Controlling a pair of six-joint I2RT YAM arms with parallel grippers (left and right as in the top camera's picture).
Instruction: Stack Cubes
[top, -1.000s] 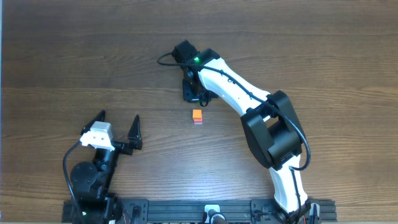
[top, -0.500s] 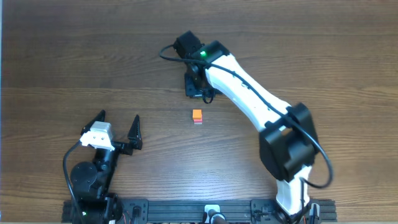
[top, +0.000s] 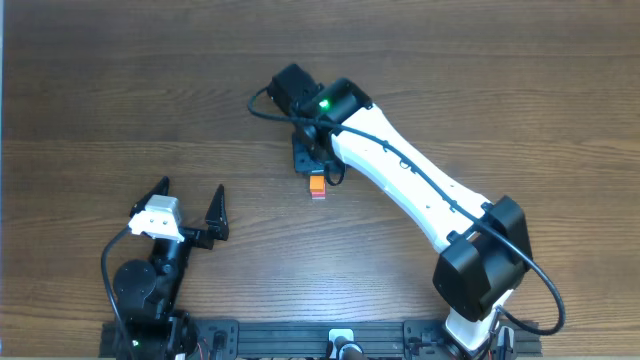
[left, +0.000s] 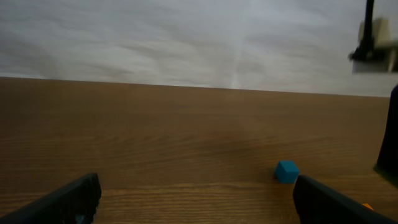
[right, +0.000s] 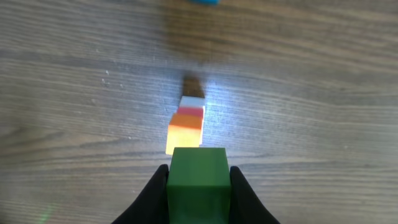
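A small stack (top: 317, 188) with an orange cube on top stands mid-table; in the right wrist view the stack (right: 186, 127) shows orange over red over a pale layer. My right gripper (top: 316, 168) hangs just behind and above it, shut on a green cube (right: 198, 177). The green cube sits close to the stack's far side, short of being over it. A blue cube (left: 286, 171) lies on the table beyond the stack, with its edge (right: 204, 2) in the right wrist view. My left gripper (top: 191, 187) rests open and empty at the front left.
The wooden table (top: 520, 90) is bare around the stack. The right arm (top: 420, 195) stretches diagonally from the front right to the centre. A pale wall (left: 186, 37) rises behind the table's far edge.
The right gripper with the green cube has risen, and the arm's elbow has swung right. The left arm has stayed still.
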